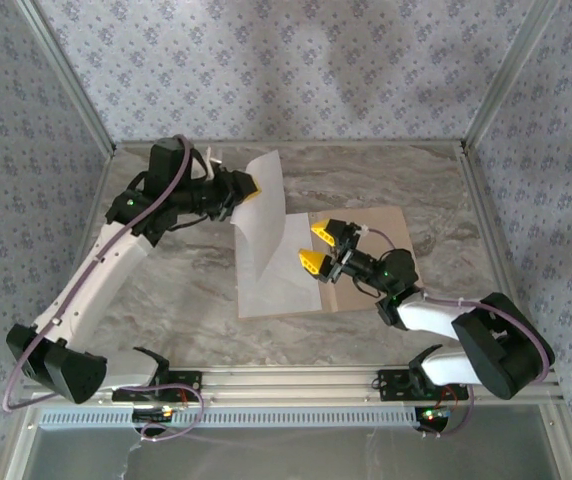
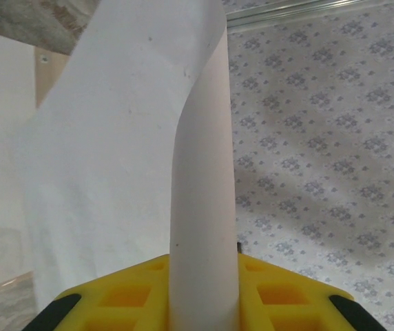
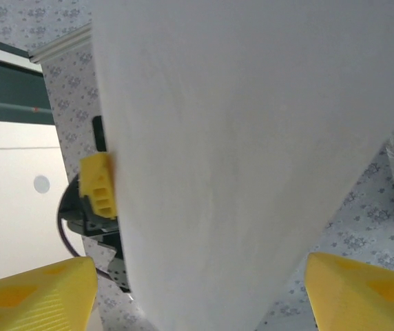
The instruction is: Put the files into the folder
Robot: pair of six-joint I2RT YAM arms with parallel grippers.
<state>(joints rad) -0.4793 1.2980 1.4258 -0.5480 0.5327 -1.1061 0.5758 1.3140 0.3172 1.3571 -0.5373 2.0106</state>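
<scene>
The left end effector (image 1: 247, 188) is closed narrowly on the edge of a white sheet of the files (image 1: 266, 225). That edge is held up off the surface (image 1: 166, 290) at upper centre of the top view, and in the left wrist view the paper curls up from between the yellow fingers (image 2: 128, 296). The right end effector (image 1: 318, 245) is spread wide and grips nothing; in its wrist view the sheet hangs between its two yellow tips with no touch to be seen. Below the raised edge the paper hangs free, and another sheet lies flat at centre frame. There it overlaps the left part of the tan folder (image 1: 376, 260), which lies flat at centre right.

The step in hand is judged to be the carrying of the sheet to the right, onto the folder. It is best done with a firm pinch near the edge and a slow draw, so that the floppy curl is not creased. The right jaws should be closed on the free side only once the paper is centred between them, and the sheet then lowered flat within the folder's outline.

Whether one sheet or two are lifted cannot be told. The folder's left part is covered by paper, and its near corner is hidden by the right arm. The pinch point itself is cut off at the bottom of the left wrist view.
</scene>
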